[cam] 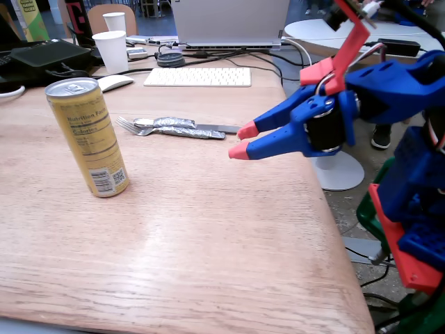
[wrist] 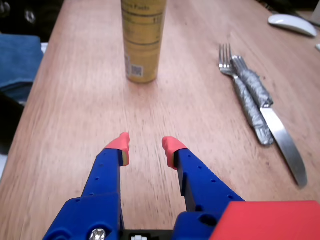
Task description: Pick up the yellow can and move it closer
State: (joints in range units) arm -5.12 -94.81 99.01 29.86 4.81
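Tipping risk: yellow can (wrist: 143, 40) at frame top could be knocked over if approached off-centre by the empty, part-open pincer (wrist: 146, 146).

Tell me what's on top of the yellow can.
Nothing rests on the yellow can; the fixed view shows its bare silver lid with the pull tab. The wrist view crops the top off. The open claw is apart from it.

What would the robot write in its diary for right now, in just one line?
phase: approach | gripper: open, empty, above table | yellow can: upright, untouched, ahead of gripper | fork and knife: off to the side
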